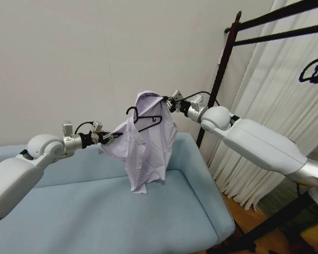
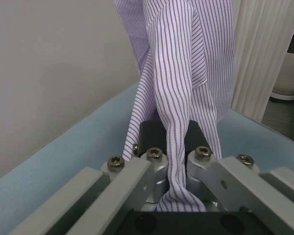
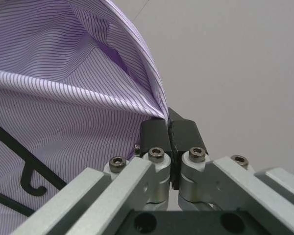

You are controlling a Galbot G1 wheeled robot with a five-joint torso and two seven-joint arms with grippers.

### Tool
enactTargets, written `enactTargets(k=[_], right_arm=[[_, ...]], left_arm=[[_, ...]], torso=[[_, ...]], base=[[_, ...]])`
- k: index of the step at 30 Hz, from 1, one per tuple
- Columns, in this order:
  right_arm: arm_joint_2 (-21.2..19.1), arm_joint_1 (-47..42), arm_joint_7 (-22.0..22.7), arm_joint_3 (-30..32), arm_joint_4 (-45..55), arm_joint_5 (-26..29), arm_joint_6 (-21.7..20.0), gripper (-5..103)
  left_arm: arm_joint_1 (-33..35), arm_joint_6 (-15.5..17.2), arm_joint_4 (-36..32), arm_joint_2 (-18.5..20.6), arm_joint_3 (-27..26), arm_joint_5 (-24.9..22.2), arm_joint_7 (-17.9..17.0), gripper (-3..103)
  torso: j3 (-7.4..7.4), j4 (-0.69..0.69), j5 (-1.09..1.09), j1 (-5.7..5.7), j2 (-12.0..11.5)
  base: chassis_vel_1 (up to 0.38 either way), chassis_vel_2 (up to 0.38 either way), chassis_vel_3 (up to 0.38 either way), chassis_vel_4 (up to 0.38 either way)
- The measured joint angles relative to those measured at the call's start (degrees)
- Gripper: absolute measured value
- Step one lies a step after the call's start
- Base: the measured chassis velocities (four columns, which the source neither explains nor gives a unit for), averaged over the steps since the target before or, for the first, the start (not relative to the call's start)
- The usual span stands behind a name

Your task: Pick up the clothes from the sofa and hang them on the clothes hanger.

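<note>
Left end effector (image 1: 115,137), right end effector (image 1: 167,101) clamp shirt (image 1: 148,145) edges.

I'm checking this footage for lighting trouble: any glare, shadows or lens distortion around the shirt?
Head view: soft, even light, no glare on the striped shirt; the clothes rack leans, likely lens distortion. Left wrist view: folds darken near the left gripper's fingers. Right wrist view: shade inside the collar by the right gripper.

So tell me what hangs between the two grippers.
The shirt, with a black hanger against it. The left gripper pinches its side and the right gripper its top. The head view shows this.
</note>
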Motion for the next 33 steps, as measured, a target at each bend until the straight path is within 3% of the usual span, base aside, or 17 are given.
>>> enactTargets(k=[3,17,20,22,25,26,28,32,33], right_arm=[[-0.52,-0.62,0.0,0.31,0.4,-0.5,0.01,0],[-1.96,-2.01,1.4,0.21,4.31,3.84,-1.86,-3],[-2.14,-2.81,2.24,0.05,6.0,5.73,-3.29,13],[-2.16,-3.11,2.53,0.02,6.31,6.01,-3.44,13],[-2.18,-3.92,3.25,0.02,6.61,6.3,-3.57,29],[-2.23,-4.07,3.27,0.05,6.63,6.42,-3.58,29],[-2.36,-4.21,3.32,0.17,6.71,6.71,-3.64,35],[-3.18,-4.26,3.41,0.68,6.92,8.2,-3.66,56],[-3.18,-4.26,3.41,0.68,6.92,8.2,-3.66,56]], left_arm=[[-0.29,0.04,0.1,0.06,-0.03,-0.73,-1.84,2],[-2.32,0.44,0.57,-0.98,1.0,-0.81,-2.41,2],[-2.8,0.45,0.43,-0.96,1.1,-0.66,-2.34,2],[-2.94,0.44,0.36,-0.88,1.13,-0.5,-2.27,2],[-3.24,0.18,0.12,-0.44,1.15,-0.01,-2.04,2],[-3.3,0.05,0.1,-0.33,1.15,0.27,-1.99,2],[-3.37,-0.44,0.15,-0.12,1.15,1.05,-1.66,2],[-3.46,-2.37,0.43,0.39,1.15,4.95,0.08,2],[-3.46,-2.37,0.43,0.39,1.15,4.95,0.08,2]], torso=[[0.0,-0.01,0.0,0.0,0.0],[0.0,-0.01,0.0,0.0,0.0],[0.0,-0.01,0.0,0.0,0.0],[0.0,-0.01,0.0,0.0,0.0],[0.0,0.0,0.0,0.0,0.0],[0.0,0.0,0.0,0.0,0.0],[0.0,0.0,0.0,0.0,0.0],[0.0,-0.01,0.0,0.0,0.0],[0.0,-0.01,0.0,0.0,0.0]], base=[[0.0,0.0,0.0,0.0],[0.0,0.0,0.0,0.0],[0.0,0.0,0.0,0.0],[0.0,0.0,0.0,0.0],[0.0,0.0,0.0,0.0],[0.0,0.0,0.0,0.0],[0.0,0.0,0.0,0.0],[0.0,0.0,0.0,0.0],[0.0,0.0,0.0,0.0]])
